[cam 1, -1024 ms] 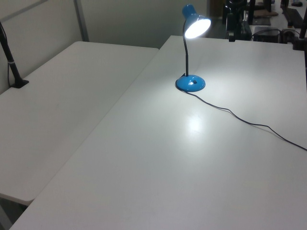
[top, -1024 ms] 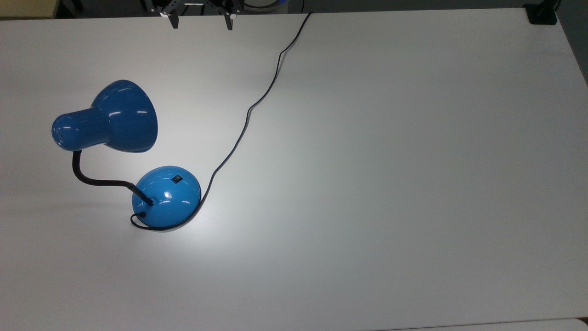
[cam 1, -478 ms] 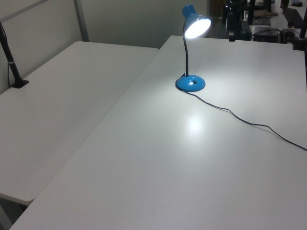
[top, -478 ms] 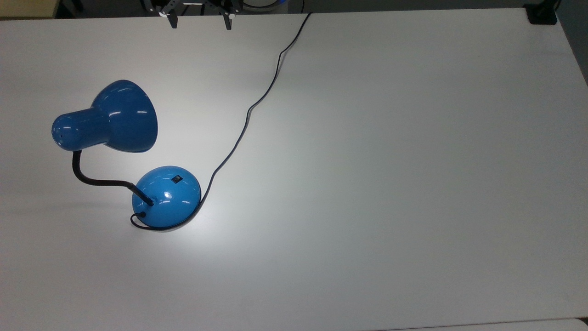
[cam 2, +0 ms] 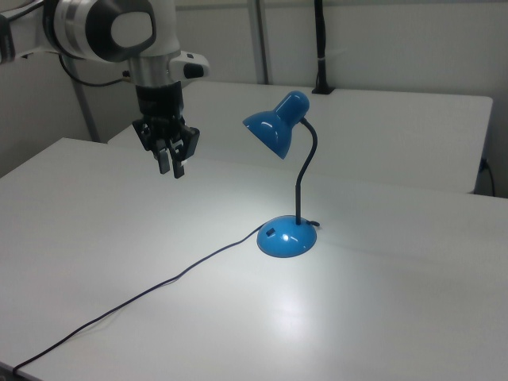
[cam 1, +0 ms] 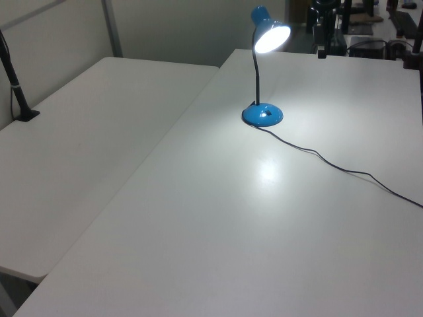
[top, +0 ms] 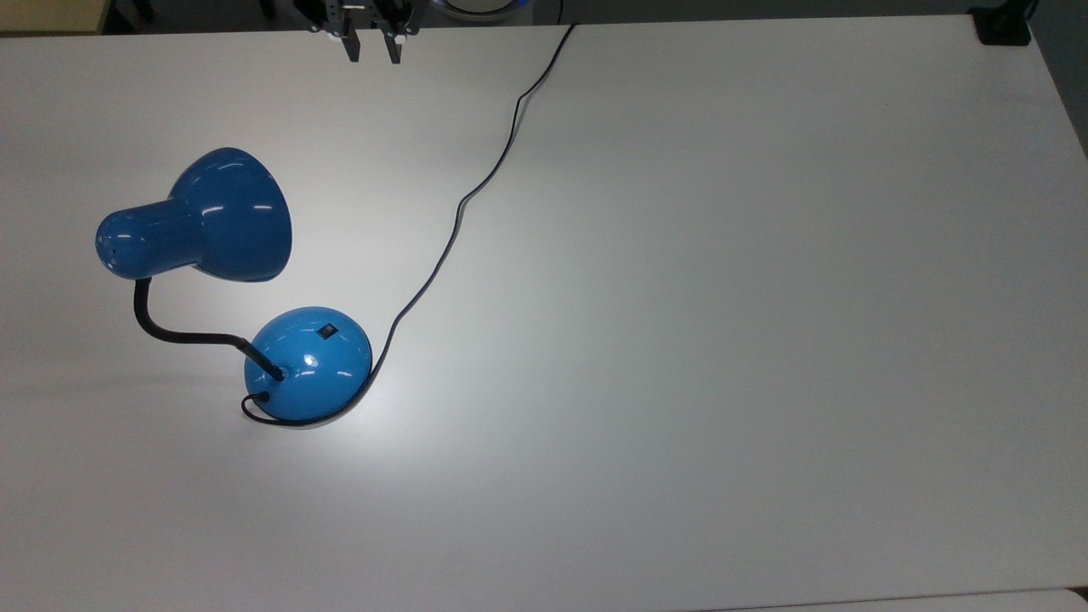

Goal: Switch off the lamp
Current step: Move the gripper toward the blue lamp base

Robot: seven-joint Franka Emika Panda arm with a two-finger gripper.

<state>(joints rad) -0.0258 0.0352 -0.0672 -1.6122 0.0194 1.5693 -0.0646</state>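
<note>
We find the lamp (top: 229, 280) standing on the white table (top: 722, 297), toward the top view's left, and it is lit: in the left view its shade (cam 1: 271, 34) glows white and a bright patch lies on the table in front of the base. The round blue base (top: 308, 364) sits flat on the table, with the small black switch (top: 327, 331) on its upper slope (in the right view the switch (cam 2: 269, 233) faces the right view's left). From the base the black neck (top: 174, 327) bends up and carries the bell-shaped shade (top: 204, 217), which in the right view tilts downward toward the right view's left. The thin black cord (top: 476, 183) loops around the base's lower edge in the top view, then runs away across the table to its far edge near the top of the top view; in the right view it trails off to the lower left corner.

The gripper (top: 371, 47) hangs above the table at the top edge of the top view, well apart from the lamp and touching nothing. In the right view we see the gripper (cam 2: 171, 162) pointing down, to the right view's left of the shade and at about the shade's height, beneath the white and grey arm (cam 2: 119, 36). Its fingers (cam 2: 164, 159) stand close together with only a narrow gap between them, and nothing is held there.

A second white table (cam 1: 79, 152) stands beside the first, at the left view's left, with a black post (cam 1: 16, 89) clamped at its edge.
</note>
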